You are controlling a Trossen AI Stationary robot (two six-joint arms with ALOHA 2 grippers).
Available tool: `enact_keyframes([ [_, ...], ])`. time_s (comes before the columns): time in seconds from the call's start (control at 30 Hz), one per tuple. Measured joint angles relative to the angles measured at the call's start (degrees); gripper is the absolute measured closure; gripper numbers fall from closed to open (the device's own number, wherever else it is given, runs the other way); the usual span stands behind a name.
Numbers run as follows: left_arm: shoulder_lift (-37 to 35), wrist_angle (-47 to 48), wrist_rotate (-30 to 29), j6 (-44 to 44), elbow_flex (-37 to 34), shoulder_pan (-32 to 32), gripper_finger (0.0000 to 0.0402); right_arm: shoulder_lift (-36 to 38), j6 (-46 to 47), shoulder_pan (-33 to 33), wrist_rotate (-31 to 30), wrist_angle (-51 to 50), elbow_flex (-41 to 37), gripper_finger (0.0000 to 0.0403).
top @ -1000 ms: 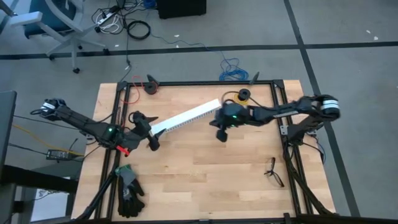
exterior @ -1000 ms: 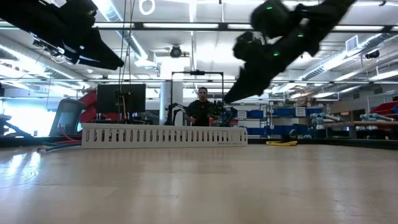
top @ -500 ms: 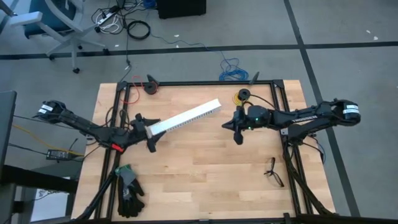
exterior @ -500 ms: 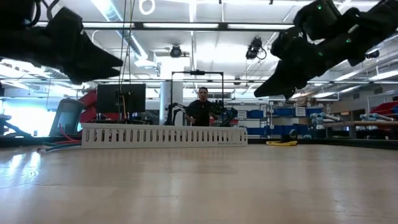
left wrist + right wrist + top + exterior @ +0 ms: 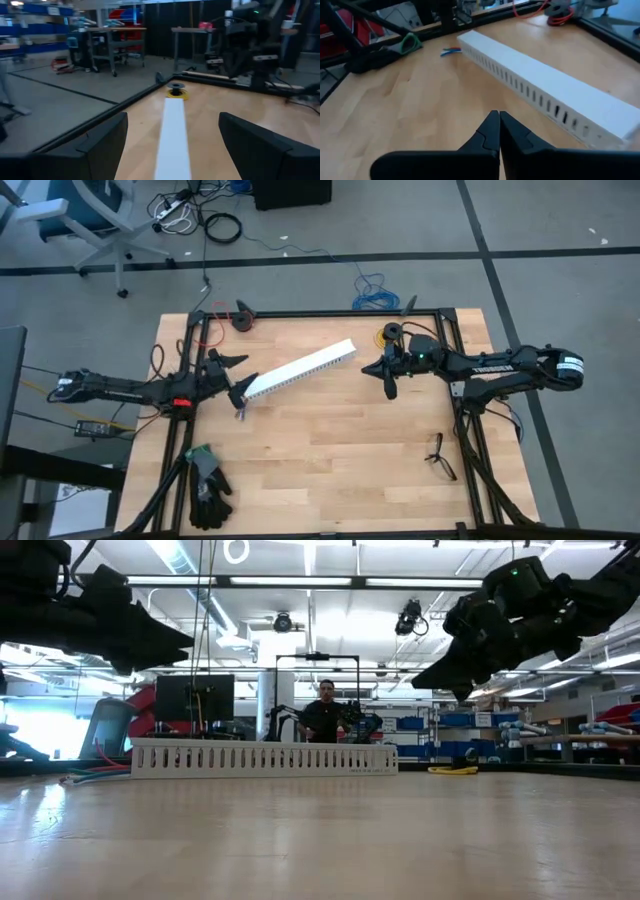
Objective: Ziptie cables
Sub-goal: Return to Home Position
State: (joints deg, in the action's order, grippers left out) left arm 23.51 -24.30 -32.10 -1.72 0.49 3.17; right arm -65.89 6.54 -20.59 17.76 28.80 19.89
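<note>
Between the fingers of your left gripper [image 5: 172, 150], which are spread wide, the white cable duct [image 5: 172, 131] runs straight ahead. This gripper hangs above the duct end that is close to the table's left edge [image 5: 155, 370]. Your right gripper [image 5: 499, 131] has its fingers pressed together and holds nothing. It hangs above bare wood, just off the other end of the duct and near the yellow wire spool [image 5: 388, 333] at the rear frame. In the low view both arms are high over the table top, well apart from the duct.

Open wood lies across the whole front half of the table. Only the dark gloves [image 5: 206, 490] at the front left corner and a small black forked object [image 5: 440, 455] near the right edge are there.

The cables [image 5: 451, 51] show only as short coloured ends, red and blue. They lie flat on the wood just at the duct end under the left gripper. The duct lies diagonal, its smooth lid is closed on top and slots run along its side. How far the cables go inside, you cannot tell. A person [image 5: 325, 720] stands in the room behind the table.
</note>
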Motion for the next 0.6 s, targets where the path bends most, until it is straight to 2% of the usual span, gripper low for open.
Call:
enact_keyframes([
  [0.1, -6.1, 5.8, 0.1, -0.3, 0.0, -1.4, 0.0078, 3.4, 0.5, -1.3, -0.1, 0.3, -2.6, 0.0403],
  [0.33, -23.0, 20.2, -1.4, -0.4, 0.0, -1.7, 0.0078, 17.4, 6.4, -5.1, -4.0, 9.7, -16.3, 0.0403],
  [0.4, -23.6, 20.0, -2.1, -0.2, 0.1, -1.7, 0.0078, 21.2, 7.8, -6.1, -3.8, 10.1, -19.3, 0.0403],
  [0.5, -23.3, 20.4, -4.1, -0.4, 0.0, -1.6, 0.0078, 25.0, 8.7, -6.7, -3.6, 4.8, -19.3, 0.0403],
  [0.6, -23.4, 20.4, -4.0, -0.4, 0.0, -1.6, 0.0078, 27.0, 7.3, -6.6, -4.0, 5.0, -19.3, 0.0403],
])
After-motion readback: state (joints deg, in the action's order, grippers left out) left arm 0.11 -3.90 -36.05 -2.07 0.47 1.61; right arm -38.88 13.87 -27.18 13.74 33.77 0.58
